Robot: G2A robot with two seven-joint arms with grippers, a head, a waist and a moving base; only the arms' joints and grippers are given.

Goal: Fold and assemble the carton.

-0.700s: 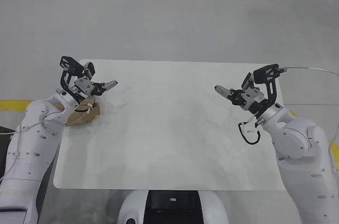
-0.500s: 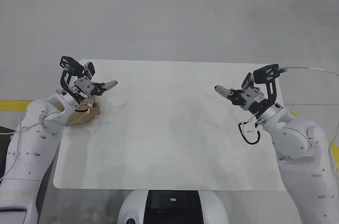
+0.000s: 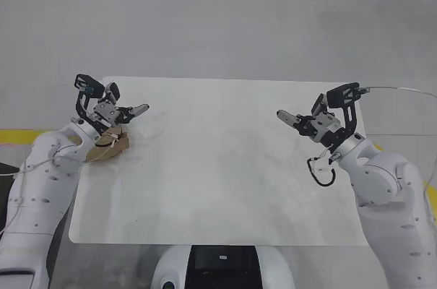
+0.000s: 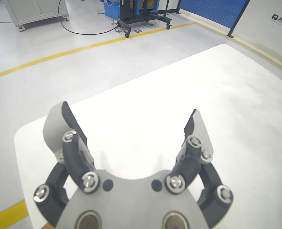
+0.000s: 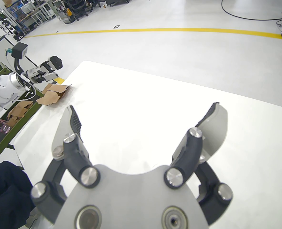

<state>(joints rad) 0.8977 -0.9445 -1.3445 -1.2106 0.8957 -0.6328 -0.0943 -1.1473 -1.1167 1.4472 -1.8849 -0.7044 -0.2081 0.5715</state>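
Note:
A flat brown cardboard carton (image 3: pixel 107 147) lies at the table's left edge, also the carton (image 5: pixel 54 93) in the right wrist view. My left gripper (image 3: pixel 136 110) hovers just above and beyond it, open and holding nothing; in its own view the left gripper (image 4: pixel 129 117) has wide-spread fingers over bare table. My right gripper (image 3: pixel 284 118) hangs over the table's right side, open and empty, far from the carton; the right gripper (image 5: pixel 143 117) shows spread fingers. The left gripper (image 5: pixel 50 65) appears far off in the right wrist view.
The white table (image 3: pixel 218 188) has bare surface across its middle and front. More brown cardboard pieces (image 5: pixel 18 111) lie on a low green stand off the table's left side. A person's dark trouser leg shows near the table's front corner.
My left gripper has shifted slightly left and toward the front above the carton. The right arm has not moved.

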